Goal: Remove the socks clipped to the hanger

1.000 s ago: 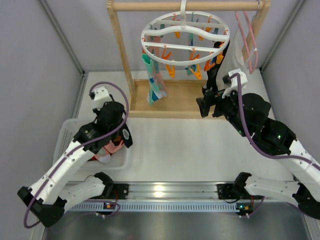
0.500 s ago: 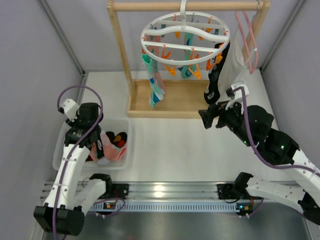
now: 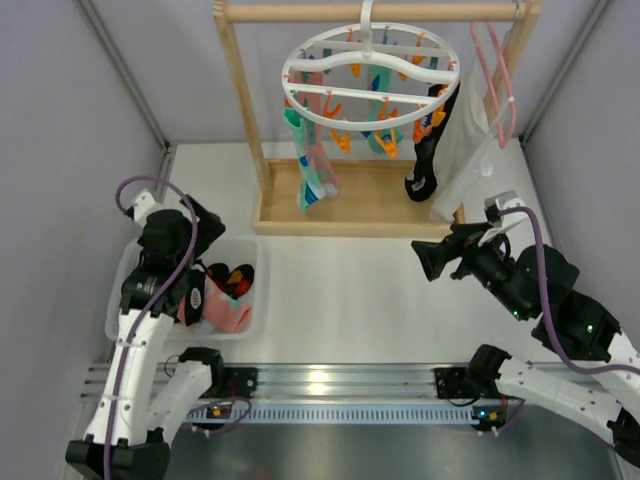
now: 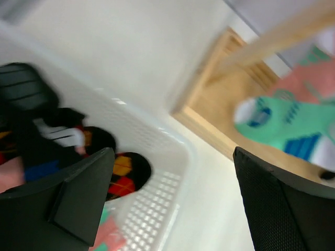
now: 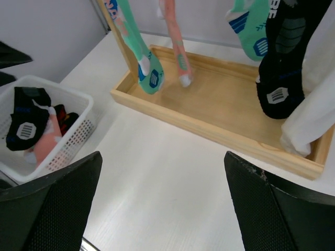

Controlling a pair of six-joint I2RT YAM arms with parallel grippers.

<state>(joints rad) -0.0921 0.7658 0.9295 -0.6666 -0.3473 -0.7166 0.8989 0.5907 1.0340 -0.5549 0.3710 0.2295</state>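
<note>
The hanger hangs by its hook from the top bar of the wooden rack, with socks clipped to it and hanging down toward the rack's base tray.

On the rack's left side hang a teal sock and, just beside it, a pink sock. Further right under the ring is another teal one. On the rack's right side hangs a black sock with a small white label, close beside a white cloth that hangs from the same bar.

A white basket sits on the bench in front of the rack's left end. It holds loose socks, among them a black one and a pink one.

The left arm is over the basket's near-to-rack side. Its jaws stand wide apart with nothing between them; the left wrist view looks past them across the basket's corner to the rack's base, motion-blurred.

The right arm is in front of the rack's right end, above the bench and apart from the hanging socks. Its jaws are also wide apart and hold nothing, facing the tray and the socks above it.
</note>
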